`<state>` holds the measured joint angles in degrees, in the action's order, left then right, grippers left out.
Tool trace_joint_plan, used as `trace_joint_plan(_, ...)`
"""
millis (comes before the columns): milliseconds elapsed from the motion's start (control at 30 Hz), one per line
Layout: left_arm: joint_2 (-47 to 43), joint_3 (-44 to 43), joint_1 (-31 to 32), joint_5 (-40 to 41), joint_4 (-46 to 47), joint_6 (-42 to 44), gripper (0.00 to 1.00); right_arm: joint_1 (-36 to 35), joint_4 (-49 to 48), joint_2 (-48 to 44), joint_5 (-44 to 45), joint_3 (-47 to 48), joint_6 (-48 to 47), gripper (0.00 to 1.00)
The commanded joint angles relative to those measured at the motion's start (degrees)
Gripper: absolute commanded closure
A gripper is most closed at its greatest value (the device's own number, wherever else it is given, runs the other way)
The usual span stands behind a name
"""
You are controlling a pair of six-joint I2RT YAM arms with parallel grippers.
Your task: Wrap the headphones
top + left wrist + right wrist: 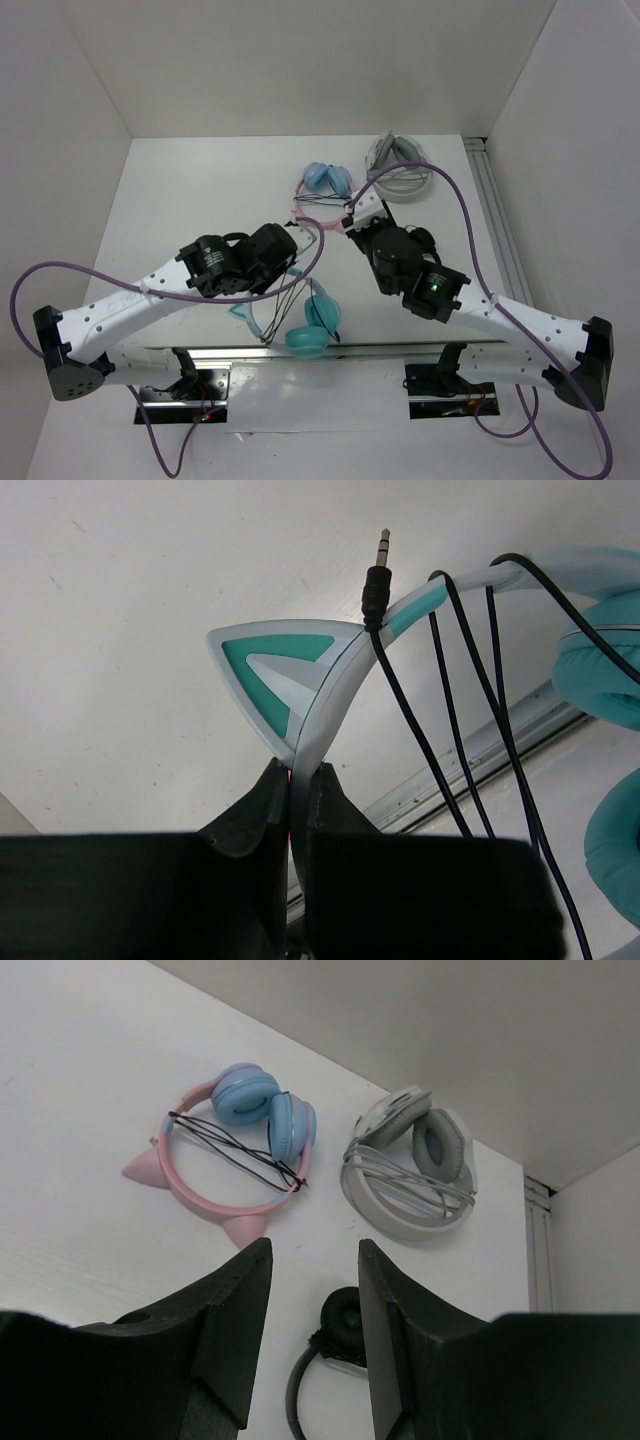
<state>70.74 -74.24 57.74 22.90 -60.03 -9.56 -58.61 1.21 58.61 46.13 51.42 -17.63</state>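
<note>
Left claw (298, 780) pinches the headphones (325, 695) by the band, held up near the desk (200, 200) front edge. The cable (445, 730) is looped over the band, plug (377, 575) loose. Right claw (312, 1260) is spread, empty. Mid-wrap, I'd say. Next: right claw grabs the plug end and finishes winding.

Robot lab test cell: white tabletop (200, 200) boxed in by plain white walls (300, 60), aluminium rail (497, 230) along side.

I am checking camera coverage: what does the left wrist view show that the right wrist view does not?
Only left wrist: the left gripper shut on the teal headphones beside a cat ear, black cable draped over the band. Only right wrist: the open right gripper facing pink-banded headphones, grey headphones and small black headphones. Both: the white table.
</note>
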Motion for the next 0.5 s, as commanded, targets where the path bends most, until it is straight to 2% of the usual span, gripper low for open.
trace_joint_plan(0,-1.22,-2.67,-3.06,0.48,6.32,-3.79,1.00,0.34,-0.07,-2.00,0.55,3.25,4.26,0.53)
trace_joint_plan(167,0.09,-0.65,-5.88,0.57,12.21,-4.41,1.00,0.34,0.98,-3.14,0.54,4.48,8.57,0.51)
trace_joint_plan(300,4.05,0.57,-6.41,3.91,12.74,-4.41,1.00,0.34,1.51,-5.08,6.50,3.95,12.96,0.47)
trace_joint_plan(467,2.39,4.62,-12.55,2.25,18.00,-5.91,1.00,0.34,4.50,-7.46,4.14,3.95,15.17,0.46)
